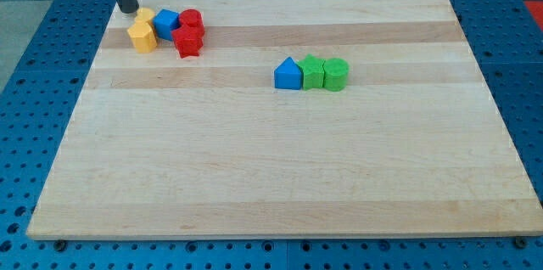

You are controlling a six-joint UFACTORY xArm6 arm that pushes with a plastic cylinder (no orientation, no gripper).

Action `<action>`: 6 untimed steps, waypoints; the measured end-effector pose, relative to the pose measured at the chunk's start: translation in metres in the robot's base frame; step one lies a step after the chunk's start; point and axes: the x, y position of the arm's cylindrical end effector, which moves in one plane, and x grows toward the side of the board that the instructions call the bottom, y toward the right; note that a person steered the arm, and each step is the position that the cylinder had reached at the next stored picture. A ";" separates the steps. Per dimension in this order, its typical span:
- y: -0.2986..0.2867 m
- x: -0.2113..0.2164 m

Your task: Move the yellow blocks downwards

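Note:
Two yellow blocks sit at the board's top left: a small one at the view's top and a larger one just below it. They touch a blue block, which touches a red round block and a red star-like block. My tip is just left of and slightly above the small yellow block, close to it; I cannot tell if they touch.
A blue triangular block, a green block and a green round block stand in a row right of the board's centre. The wooden board lies on a blue perforated table.

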 end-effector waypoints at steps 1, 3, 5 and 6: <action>0.009 0.000; 0.009 0.020; 0.009 0.107; 0.009 0.113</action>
